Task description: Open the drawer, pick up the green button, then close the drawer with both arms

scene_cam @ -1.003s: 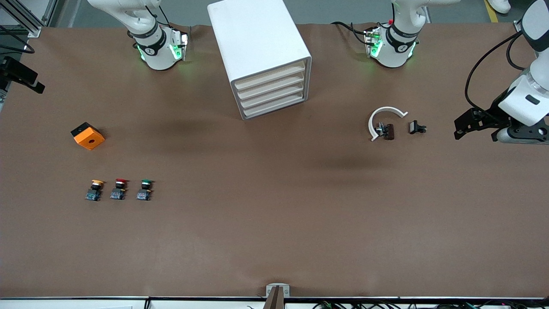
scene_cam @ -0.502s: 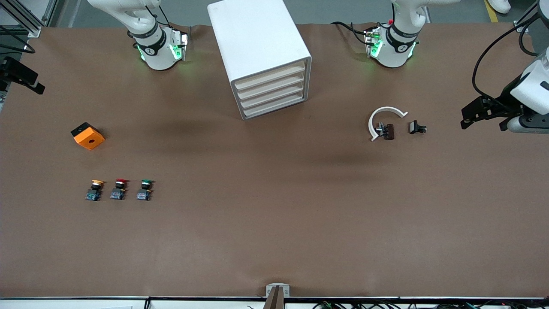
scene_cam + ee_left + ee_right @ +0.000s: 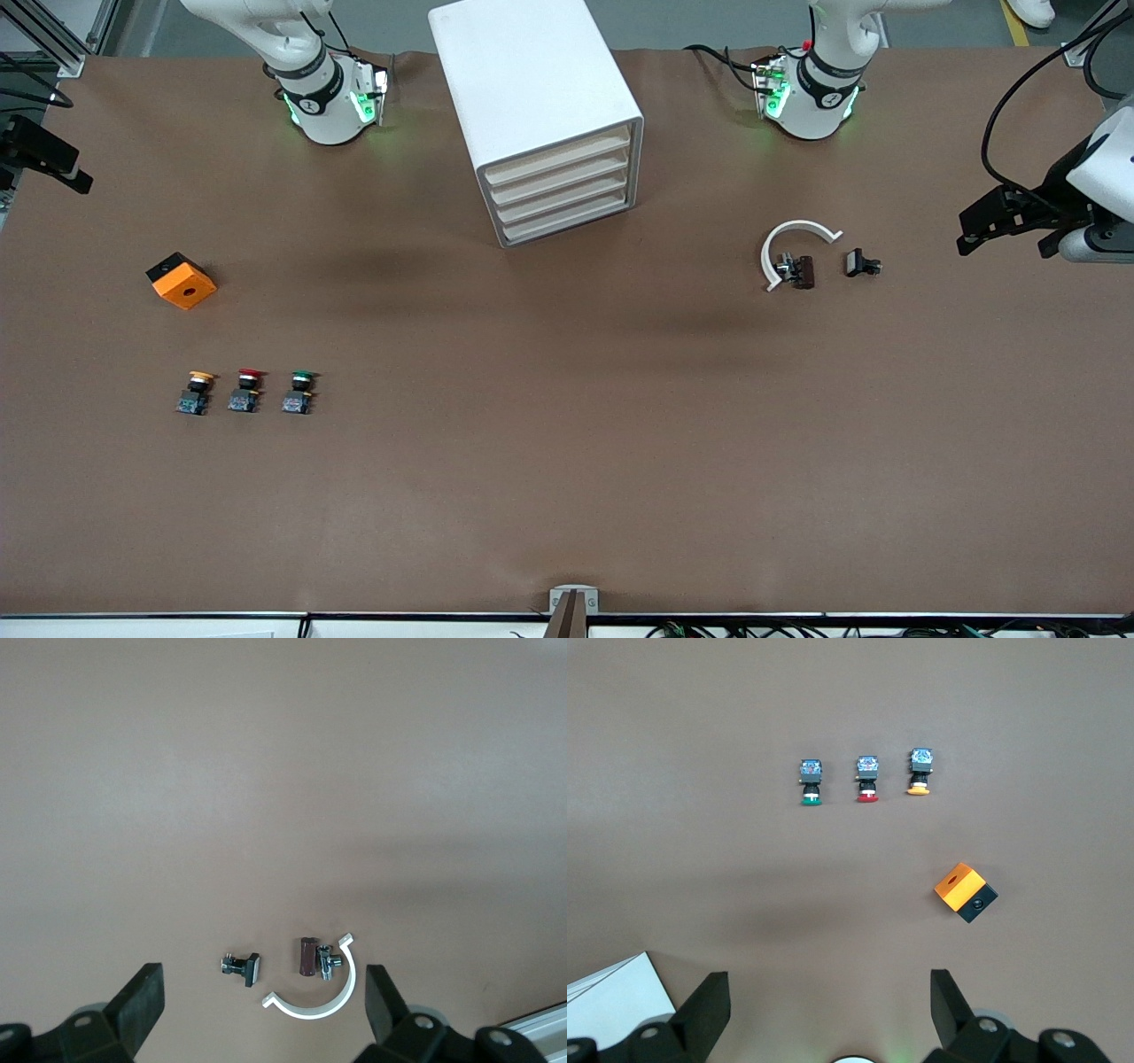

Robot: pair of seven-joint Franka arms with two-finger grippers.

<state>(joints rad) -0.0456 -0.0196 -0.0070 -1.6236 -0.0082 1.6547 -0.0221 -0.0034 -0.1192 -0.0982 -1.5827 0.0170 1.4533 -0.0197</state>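
- Since a second ago: left gripper (image 3: pixel 974 232) drawn back toward the desk's edge at the left arm's end and a little farther from the front camera, now well apart from the white half-ring (image 3: pixel 795 248); nothing on the desk (image 3: pixel 567 461) shifted.
- Left gripper: up in the air over bare desk past the half-ring, fingers (image 3: pixel 142 1001) spread wide, holding nothing.
- Right gripper (image 3: pixel 824 1005): at the left edge of the front view, hanging high over the desk between the cabinet (image 3: pixel 540 115) and the buttons; fingers (image 3: pixel 704 1010) wide apart, empty. Right arm apparently waiting.
- Drawer (image 3: pixel 567 227): lowest of four in the cabinet, shut flush like the three above it; not yet touched.
- Button (image 3: pixel 299 392): green cap, on the open desk, well apart from the cabinet, nearer to the front camera and toward the right arm's end; end of a row of three, just beside the red-capped button (image 3: pixel 245 392), with the yellow-capped button (image 3: pixel 195 392) after that.
- Orange block (image 3: pixel 182 280) between that row and the right arm's base; small black clip (image 3: pixel 861 263) just beside the half-ring.
- Handling, as a judgement: button likely light, rigid plastic, easy to tip; best pinched across the black body below the cap, not on the rounded cap, likely slippery.
- Drawer front likely stiff and shallow, little to grip; cabinet probably light enough to slide when pulled, so bracing with the second arm advisable.
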